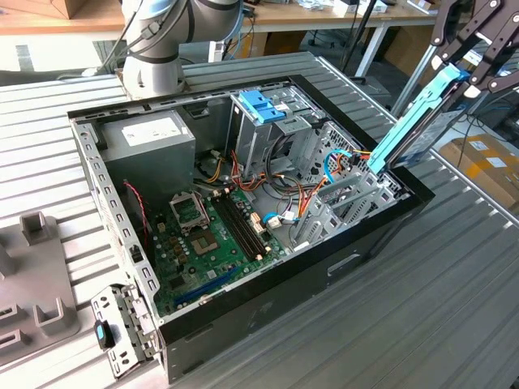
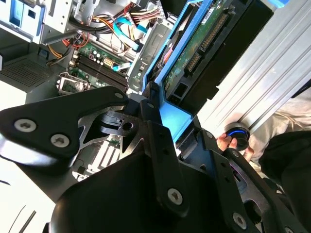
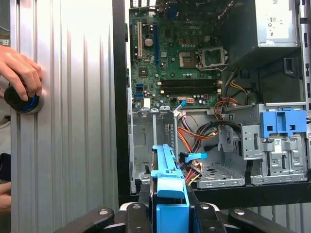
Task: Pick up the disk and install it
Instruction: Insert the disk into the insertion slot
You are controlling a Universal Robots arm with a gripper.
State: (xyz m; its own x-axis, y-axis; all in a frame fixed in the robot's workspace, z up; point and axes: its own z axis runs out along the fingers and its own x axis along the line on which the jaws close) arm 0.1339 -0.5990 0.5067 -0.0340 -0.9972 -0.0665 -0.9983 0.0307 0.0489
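From where I stand, the gripper (image 1: 466,69) is clamped on the upper end of the disk (image 1: 413,121), with its black fingers (image 3: 144,208) pressed against the blue side rails. The disk hangs below it, steeply tilted. Its lower end sits at the rim of the open computer case (image 1: 243,312) on the exterior view's right, just above the coloured cables (image 1: 304,198). Beside the case, a hand (image 3: 19,65) rests on a black knob (image 3: 19,103) on the ribbed table (image 1: 454,308).
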